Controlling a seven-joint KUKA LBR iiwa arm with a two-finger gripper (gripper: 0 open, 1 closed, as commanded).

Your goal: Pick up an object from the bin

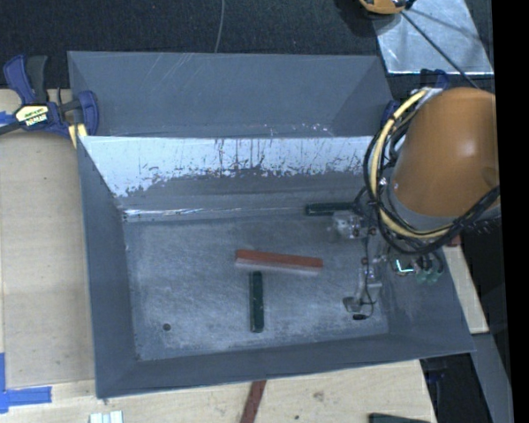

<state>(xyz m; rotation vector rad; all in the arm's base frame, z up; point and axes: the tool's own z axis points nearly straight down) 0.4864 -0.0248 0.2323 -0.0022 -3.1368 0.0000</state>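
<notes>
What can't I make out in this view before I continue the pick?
Camera view:
Dark bar by the back wall: right end hidden under the arm's cables.
Bin, right-hand side: partly covered by the orange cover.
Gripper: too small and dark to tell whether it holds anything.
Dark speck, front left of the floor: too small to identify.

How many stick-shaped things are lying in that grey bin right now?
3. A reddish-brown stick in the middle, a dark stick just below it, and a dark bar by the back wall. The arm may hide more.
</notes>
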